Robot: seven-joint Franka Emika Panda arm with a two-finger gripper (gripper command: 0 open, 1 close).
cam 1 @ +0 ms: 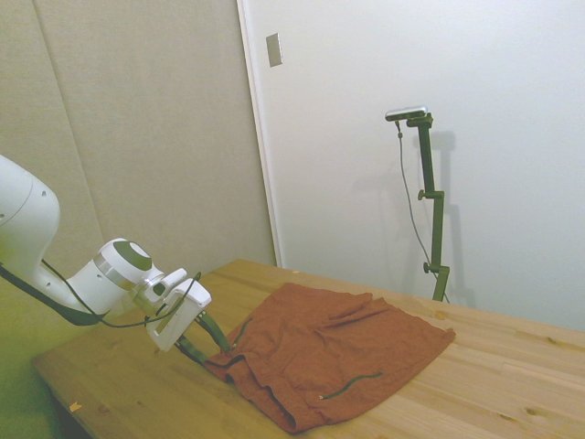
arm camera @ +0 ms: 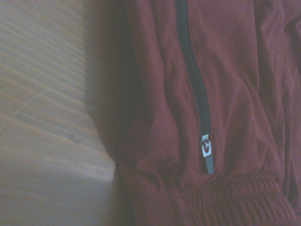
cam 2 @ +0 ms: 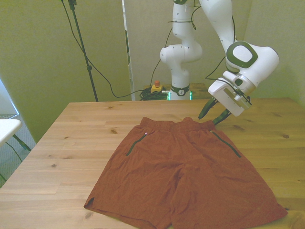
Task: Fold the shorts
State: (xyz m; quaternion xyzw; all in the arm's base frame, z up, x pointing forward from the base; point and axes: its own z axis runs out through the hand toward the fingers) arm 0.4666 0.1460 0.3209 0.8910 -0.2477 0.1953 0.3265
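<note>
Soft rust-brown shorts flat on wooden table — end effector released, fingers spread.

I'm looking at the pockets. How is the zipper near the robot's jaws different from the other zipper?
The zipper near the jaws sits toward the front view's right, just below the gripper; the other zipper sits toward the left, with nothing over it. They slant opposite ways, spreading apart toward the leg hems. Both are thin dark lines on the shorts.

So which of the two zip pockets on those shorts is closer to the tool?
The zipper pocket on the front view's right; the open tool hovers just above its waistband end. The other zipper pocket lies across the shorts.
</note>
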